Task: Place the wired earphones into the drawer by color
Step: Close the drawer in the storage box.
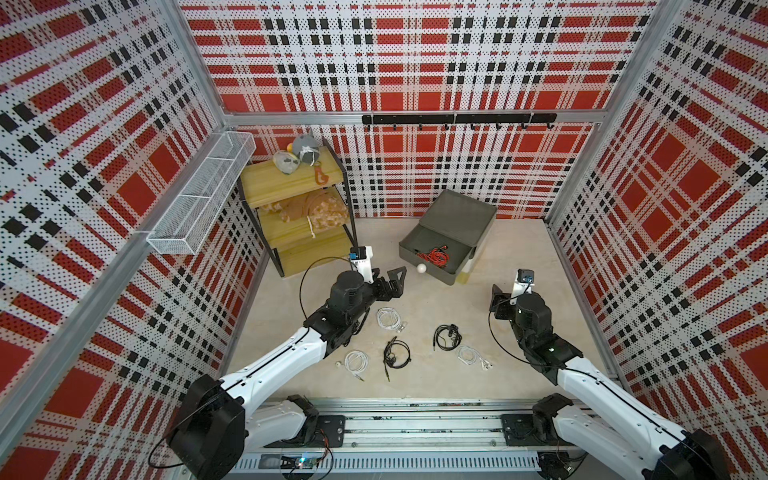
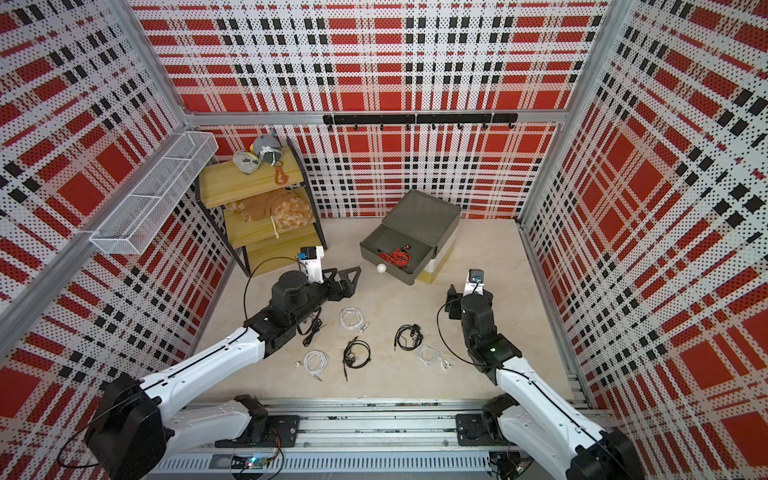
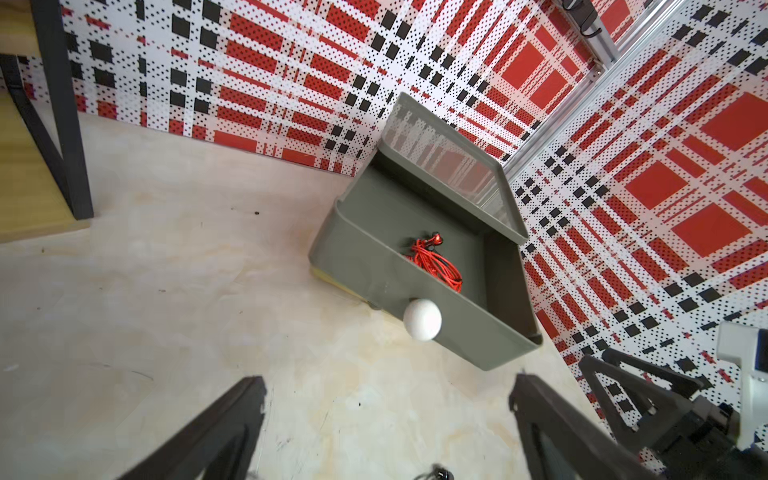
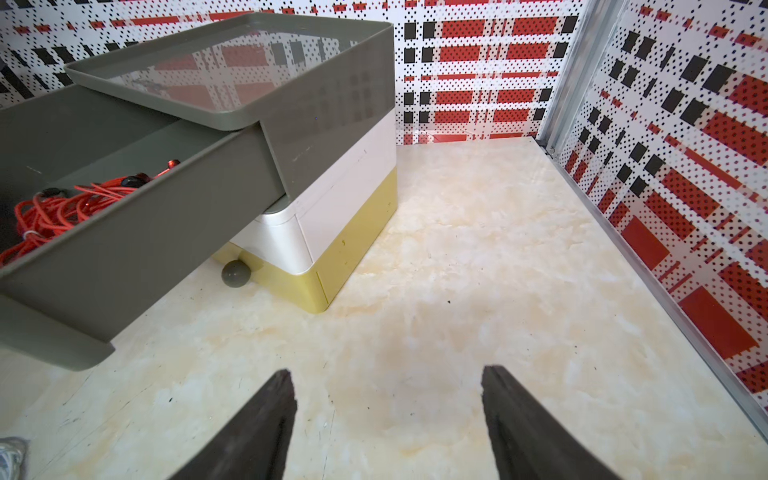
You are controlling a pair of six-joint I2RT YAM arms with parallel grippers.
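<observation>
Well, the small plastic cabinet of three stacked drawers (image 1: 461, 212) sits at an angle towards the back of the pale marbled tabletop (image 1: 436, 390). Its top dark grey drawer (image 1: 434, 272) is pulled out, while the white drawer (image 4: 345, 166) and mustard yellow drawer (image 4: 357, 232) beneath it are pushed in. A tangle of red wired earphones (image 1: 436, 255) lies inside the open drawer, behind its white ball knob (image 1: 421, 268). The left gripper (image 3: 388, 384) hangs just short of that knob without touching it, jaws spread wide with nothing between them. The right gripper (image 4: 388, 372) hovers over bare tabletop off to the right of the cabinet and nearer the robot, its jaws well apart and likewise empty. Out on the tabletop between the two arms lie three white earphone coils (image 1: 389, 319) and two black earphone coils (image 1: 446, 336), each apart from its neighbours. A further dark loop shows half hidden under the left arm, and I cannot tell what it is.
</observation>
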